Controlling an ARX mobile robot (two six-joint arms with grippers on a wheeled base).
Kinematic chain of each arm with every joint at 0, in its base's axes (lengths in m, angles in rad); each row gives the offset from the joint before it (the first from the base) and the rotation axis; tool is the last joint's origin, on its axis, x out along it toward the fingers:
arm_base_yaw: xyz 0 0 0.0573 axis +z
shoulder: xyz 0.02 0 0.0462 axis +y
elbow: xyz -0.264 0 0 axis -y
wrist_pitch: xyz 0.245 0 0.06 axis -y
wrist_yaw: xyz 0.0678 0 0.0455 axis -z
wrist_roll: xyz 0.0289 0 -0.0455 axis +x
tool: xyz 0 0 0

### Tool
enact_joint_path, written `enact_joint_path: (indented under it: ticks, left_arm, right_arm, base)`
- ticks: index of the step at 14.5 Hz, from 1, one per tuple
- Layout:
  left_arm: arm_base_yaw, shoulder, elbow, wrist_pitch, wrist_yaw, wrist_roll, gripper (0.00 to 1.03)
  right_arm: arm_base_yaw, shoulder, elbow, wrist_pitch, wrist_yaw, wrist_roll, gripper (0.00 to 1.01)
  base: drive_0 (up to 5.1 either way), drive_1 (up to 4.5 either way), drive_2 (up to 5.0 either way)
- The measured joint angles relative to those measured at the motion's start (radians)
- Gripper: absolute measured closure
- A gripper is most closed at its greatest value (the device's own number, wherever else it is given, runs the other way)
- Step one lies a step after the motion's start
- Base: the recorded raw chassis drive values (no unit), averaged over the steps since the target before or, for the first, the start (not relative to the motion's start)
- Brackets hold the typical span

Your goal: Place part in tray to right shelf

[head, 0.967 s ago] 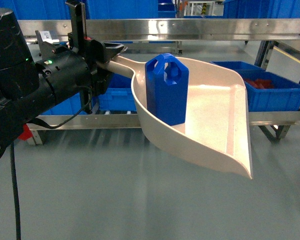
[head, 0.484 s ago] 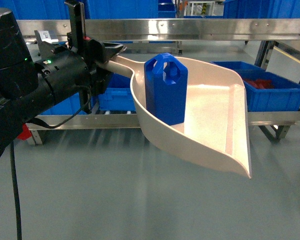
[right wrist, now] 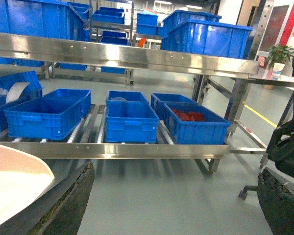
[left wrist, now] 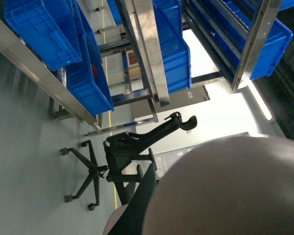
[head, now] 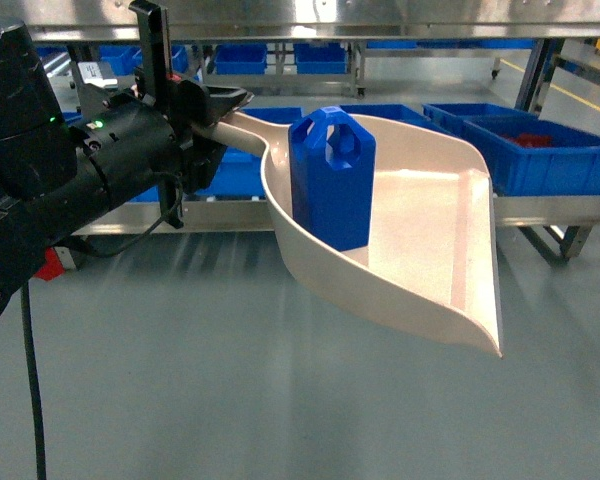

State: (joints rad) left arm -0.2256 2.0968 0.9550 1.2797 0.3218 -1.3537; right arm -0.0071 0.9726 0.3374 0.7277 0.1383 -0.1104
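Gripping tray (head: pixel 420 230) handle, left hand (head: pixel 205 110).

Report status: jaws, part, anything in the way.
Left gripper shut on tray handle. Right gripper open, empty. Part upright in tray, held above the floor. Blue crates fill the rack's lower lanes ahead.

Hidden and cut-off parts

The tray (head: pixel 420 250) handle is covered where the left gripper (head: pixel 205 110) closes on it, so the fingers' contact cannot be seen. The part (head: pixel 332 180) base is hidden behind the tray wall. In the right wrist view, the fingers (right wrist: pixel 73 205) are cropped and blurred.
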Motion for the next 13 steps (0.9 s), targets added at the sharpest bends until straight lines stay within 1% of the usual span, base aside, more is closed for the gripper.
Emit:
enact_joint_path:
  ticks: [13]
  left_arm:
    - [0.000,0.000,0.000,-0.001,0.000,0.000,0.90]
  right_arm:
    - [0.000,0.000,0.000,-0.001,0.000,0.000,0.03]
  base:
    - [0.0,0.00,0.0]
